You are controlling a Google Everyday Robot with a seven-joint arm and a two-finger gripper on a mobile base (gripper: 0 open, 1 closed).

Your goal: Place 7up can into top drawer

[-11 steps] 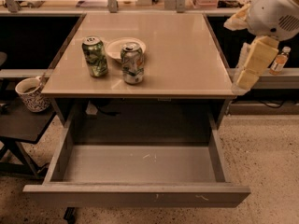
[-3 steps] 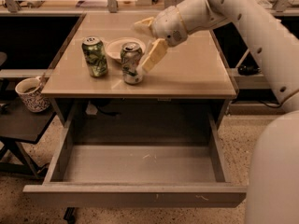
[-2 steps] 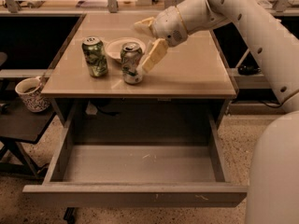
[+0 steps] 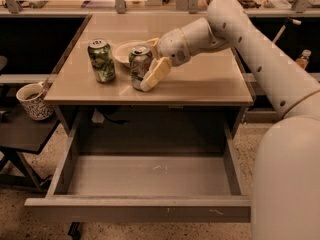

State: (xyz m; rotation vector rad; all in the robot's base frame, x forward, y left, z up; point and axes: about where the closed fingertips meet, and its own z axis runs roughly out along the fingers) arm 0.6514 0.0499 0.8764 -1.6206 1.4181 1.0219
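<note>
The 7up can [image 4: 139, 64], pale with green patches and a silver top, stands upright on the tan tabletop [image 4: 205, 81] left of centre. My gripper [image 4: 151, 59] reaches in from the right and straddles the can. One finger [image 4: 155, 74] lies against its front right side and the other sits behind it, by the bowl. The jaws still look open and the can rests on the table. The top drawer [image 4: 150, 176] is pulled fully out below the tabletop, and its grey floor is bare.
A darker all-green can [image 4: 101, 60] stands just left of the 7up can. A shallow white bowl [image 4: 123, 51] sits behind both. A patterned mug [image 4: 34, 100] stands on a low dark shelf at the left. My arm spans the table's right half.
My gripper has moved left and down onto the 7up can, and its fingers now sit on either side of it. The can and the drawer have not moved.
</note>
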